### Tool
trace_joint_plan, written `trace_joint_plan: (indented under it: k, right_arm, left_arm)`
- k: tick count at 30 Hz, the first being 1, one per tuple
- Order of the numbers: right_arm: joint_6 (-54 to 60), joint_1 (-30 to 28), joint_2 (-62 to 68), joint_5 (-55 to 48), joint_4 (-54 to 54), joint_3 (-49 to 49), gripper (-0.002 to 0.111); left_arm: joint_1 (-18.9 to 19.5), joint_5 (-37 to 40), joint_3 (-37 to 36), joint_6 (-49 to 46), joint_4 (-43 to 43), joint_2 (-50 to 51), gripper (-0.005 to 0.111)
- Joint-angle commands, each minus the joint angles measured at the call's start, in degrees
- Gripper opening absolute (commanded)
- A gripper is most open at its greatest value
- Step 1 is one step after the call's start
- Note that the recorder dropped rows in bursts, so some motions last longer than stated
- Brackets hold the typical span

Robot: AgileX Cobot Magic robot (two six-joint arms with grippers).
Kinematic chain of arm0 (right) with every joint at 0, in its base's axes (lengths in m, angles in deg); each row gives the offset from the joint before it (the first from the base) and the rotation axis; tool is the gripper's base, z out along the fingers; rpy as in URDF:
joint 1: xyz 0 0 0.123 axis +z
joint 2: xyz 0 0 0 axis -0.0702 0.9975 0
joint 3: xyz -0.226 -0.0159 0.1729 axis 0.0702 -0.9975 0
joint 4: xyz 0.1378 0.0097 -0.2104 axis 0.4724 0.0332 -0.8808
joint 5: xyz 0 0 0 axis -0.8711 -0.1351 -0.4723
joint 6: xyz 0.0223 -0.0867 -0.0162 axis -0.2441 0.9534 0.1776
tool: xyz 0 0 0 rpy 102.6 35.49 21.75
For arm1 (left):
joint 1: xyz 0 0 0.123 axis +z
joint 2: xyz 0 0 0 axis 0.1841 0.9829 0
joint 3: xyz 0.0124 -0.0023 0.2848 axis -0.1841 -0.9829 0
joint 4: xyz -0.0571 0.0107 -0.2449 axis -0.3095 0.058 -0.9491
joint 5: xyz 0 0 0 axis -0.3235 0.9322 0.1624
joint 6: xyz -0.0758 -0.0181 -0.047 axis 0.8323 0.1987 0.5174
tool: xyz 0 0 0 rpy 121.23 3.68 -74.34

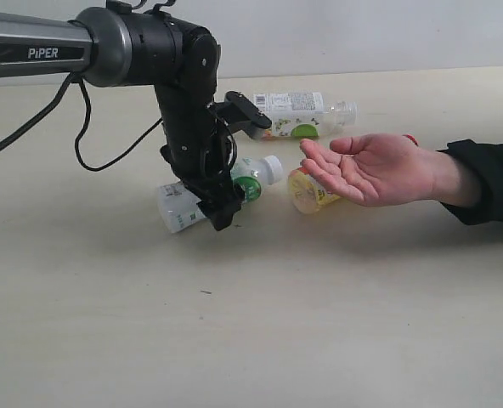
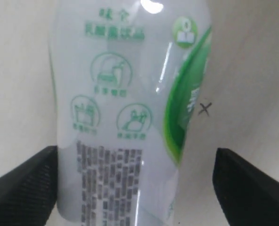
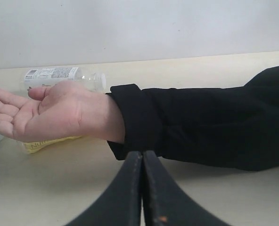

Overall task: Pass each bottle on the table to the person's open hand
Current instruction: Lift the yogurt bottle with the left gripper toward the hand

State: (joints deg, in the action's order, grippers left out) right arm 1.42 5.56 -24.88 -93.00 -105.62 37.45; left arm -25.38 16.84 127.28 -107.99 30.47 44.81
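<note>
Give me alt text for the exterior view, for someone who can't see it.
The left gripper is down at a whitish bottle lying on the table. Beside it, a person's open hand hovers palm-up by a yellow bottle.

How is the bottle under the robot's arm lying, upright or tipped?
Tipped: the whitish bottle lies on its side on the table, between the fingers of the open left gripper.

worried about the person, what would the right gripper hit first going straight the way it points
Probably the black sleeve: the right gripper, shut, points at its wrist end. Nothing shows in between, though the gap is hard to judge from the wrist view.
</note>
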Motion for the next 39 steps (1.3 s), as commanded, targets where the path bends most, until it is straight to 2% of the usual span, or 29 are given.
trace_joint_plan:
  k: [1, 3, 8, 20, 28, 31, 33, 39]
  right_arm:
    - [0.1, -0.3, 0.2, 0.7, -0.1, -0.3, 0.000]
    - [0.1, -0.3, 0.2, 0.7, -0.1, -0.3, 0.000]
    - [0.1, -0.3, 0.2, 0.7, -0.1, -0.3, 0.000]
    - [0.1, -0.3, 0.2, 0.7, -0.1, -0.3, 0.000]
    - [0.1, -0.3, 0.2, 0.7, -0.1, -0.3, 0.000]
    - [0.1, -0.3, 0.2, 0.7, -0.1, -0.3, 0.000]
    - [0.1, -0.3, 0.2, 0.7, -0.1, -0.3, 0.000]
    - [0.1, -0.3, 0.2, 0.7, -0.1, -0.3, 0.000]
  left_arm:
    - [0.2, -0.5, -0.2, 0.3, -0.6, 0.0, 0.066]
    - [0.2, -0.5, -0.2, 0.9, -0.6, 0.0, 0.050]
    - [0.2, 0.4, -0.2, 1.4, -0.6, 0.0, 0.000]
    - [-0.1, 8.2, -0.2, 6.4, 0.1, -5.8, 0.000]
    - [-0.1, 9.2, -0.2, 12.5, -2.2, -15.1, 0.000]
    - [-1.2, 9.2, -0.2, 14.7, -4.7, -18.2, 0.000]
    - [-3.0, 8.7, -0.2, 18.5, -4.7, -19.8, 0.000]
    - [-8.7, 7.5, -0.1, 38.9, -5.0, -21.5, 0.000]
